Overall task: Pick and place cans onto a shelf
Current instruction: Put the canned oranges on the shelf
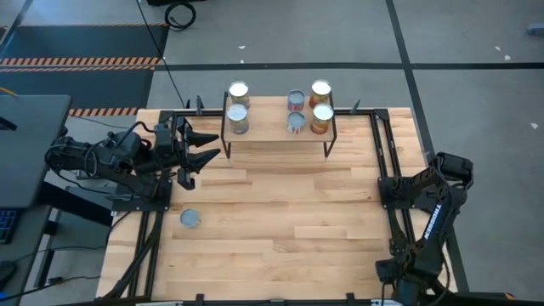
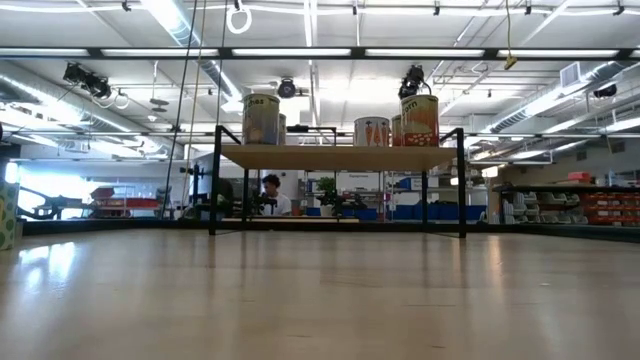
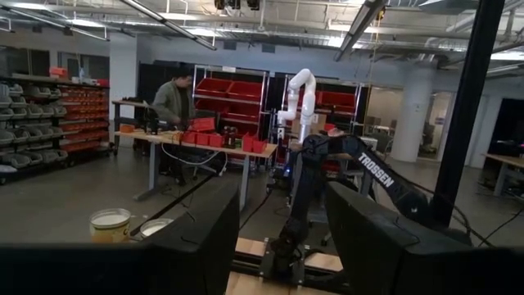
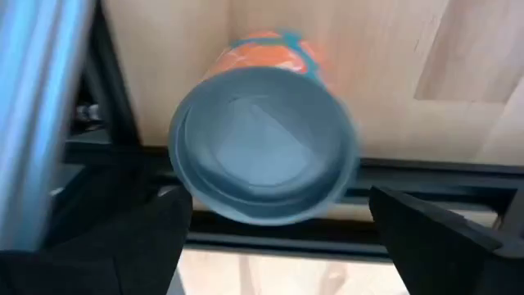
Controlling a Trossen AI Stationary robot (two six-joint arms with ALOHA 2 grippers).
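The shelf (image 1: pixel 279 136) stands at the table's far edge on its black legs. Several cans stand on its wood board, among them one at its left end (image 1: pixel 238 117) and one at its right end (image 1: pixel 321 117); they also show in the low view (image 2: pixel 420 118). One bluish-topped can (image 1: pixel 191 218) stands on the table at the near left. My left gripper (image 1: pixel 212 145) is open and empty, level, just left of the shelf. My right gripper (image 4: pixel 270 238) is open and points down over a can with a bluish-grey top and orange label (image 4: pixel 262 139). Its fingers stand apart from that can.
Black metal rails (image 1: pixel 384 161) run along the table's left, right and far sides. The can under my right gripper stands right beside one such rail (image 4: pixel 344 176). Bare wood (image 1: pixel 289 221) lies between the shelf and the near edge. A person (image 3: pixel 173 102) works in the room beyond.
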